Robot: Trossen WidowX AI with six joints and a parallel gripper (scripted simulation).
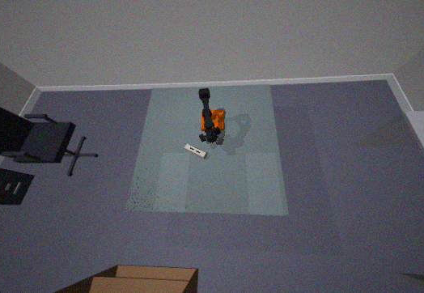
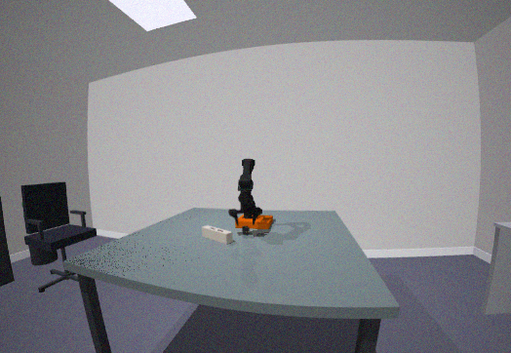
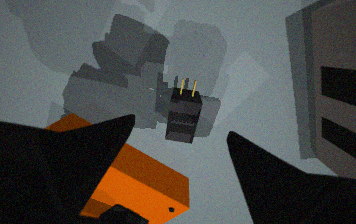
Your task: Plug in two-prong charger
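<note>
The black two-prong charger (image 2: 246,230) (image 3: 184,116) is on the table below my gripper. Its two brass prongs point to the top of the wrist view. My gripper (image 1: 211,140) (image 2: 246,223) (image 3: 181,127) is wide open and empty, above the charger, which shows between the fingertips in the wrist view. In the top view the arm mostly hides the charger. The white power strip (image 1: 196,150) (image 2: 216,234) (image 3: 332,50) sits apart from the charger, at the right edge of the wrist view, with two dark outlets on top.
The orange base piece (image 1: 220,121) (image 2: 264,222) (image 3: 155,182) is close beside the charger, and one finger covers part of it in the wrist view. The pale green table (image 1: 221,190) (image 2: 266,273) carries everything. An office chair (image 1: 47,142) (image 2: 61,237) stands off the table's left side.
</note>
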